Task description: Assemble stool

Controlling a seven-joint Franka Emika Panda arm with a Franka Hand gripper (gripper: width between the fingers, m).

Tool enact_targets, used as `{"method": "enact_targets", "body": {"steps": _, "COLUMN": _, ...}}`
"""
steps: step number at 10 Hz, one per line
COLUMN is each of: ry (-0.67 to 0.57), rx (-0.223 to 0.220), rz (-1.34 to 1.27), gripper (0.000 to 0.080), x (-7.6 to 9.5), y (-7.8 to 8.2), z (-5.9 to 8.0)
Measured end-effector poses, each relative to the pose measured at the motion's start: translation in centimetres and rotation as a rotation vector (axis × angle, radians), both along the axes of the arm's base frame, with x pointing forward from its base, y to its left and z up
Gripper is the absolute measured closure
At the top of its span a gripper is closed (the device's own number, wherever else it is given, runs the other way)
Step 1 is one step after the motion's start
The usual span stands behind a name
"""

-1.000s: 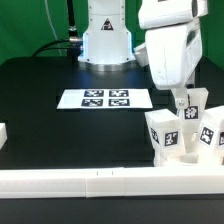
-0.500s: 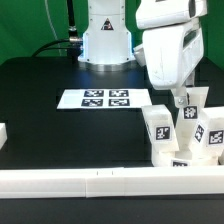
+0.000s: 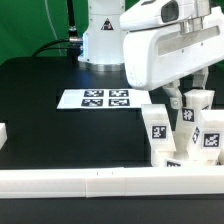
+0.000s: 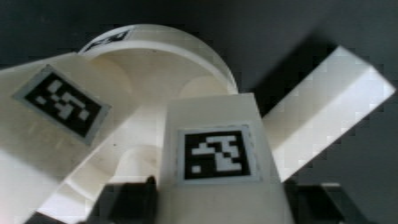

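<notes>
End effector (image 3: 178, 100) is low over the worktop (image 3: 60, 130), on the exterior view's right, down among the stool parts; the bulky white arm housing (image 3: 165, 50) hides most of it. Only parts of both fingers show in the exterior view. In the wrist view, dark finger tips (image 4: 128, 203) sit on both sides of the base of a tagged leg (image 4: 221, 150), clamped on it.

Legs: one leg (image 3: 157, 126) stands upright just beside the end effector, tag facing the camera. Another leg (image 3: 198, 104) is upright just on the other side of it. A third leg (image 3: 207, 137) is nearer the rail (image 3: 100, 182), just below the end effector. All are close together, some touching.

The wrist view shows the round seat (image 4: 151, 60) right behind the central leg, with another tagged leg (image 4: 71, 100) leaning beside it. The seat is not clearly made out in the exterior view.

Marker board (image 3: 105, 98) lies flat on the worktop, well apart from the end effector, toward the exterior view's left. The rail runs along the front edge, near the leg cluster.
</notes>
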State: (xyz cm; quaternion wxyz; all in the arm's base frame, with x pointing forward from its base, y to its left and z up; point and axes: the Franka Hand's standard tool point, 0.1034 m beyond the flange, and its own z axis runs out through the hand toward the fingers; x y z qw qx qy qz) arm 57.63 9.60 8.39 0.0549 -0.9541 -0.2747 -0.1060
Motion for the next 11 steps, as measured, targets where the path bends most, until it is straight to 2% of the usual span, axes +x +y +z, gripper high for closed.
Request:
{"method": "enact_targets", "body": {"steps": 4, "ry": 0.027, "rx": 0.078, "rz": -0.395, "gripper": 0.0461, "x": -0.1, "y": 1.5, "z": 0.1}}
{"method": "enact_targets", "body": {"steps": 8, "ry": 0.059, "rx": 0.129, "rz": -0.609, "gripper": 0.0461, "x": 0.0, "y": 1.4, "z": 0.1}}
{"method": "enact_targets", "body": {"steps": 11, "ry": 0.099, "rx": 0.185, "rz": -0.819, "gripper": 0.0461, "x": 0.0, "y": 1.3, "z": 0.0}}
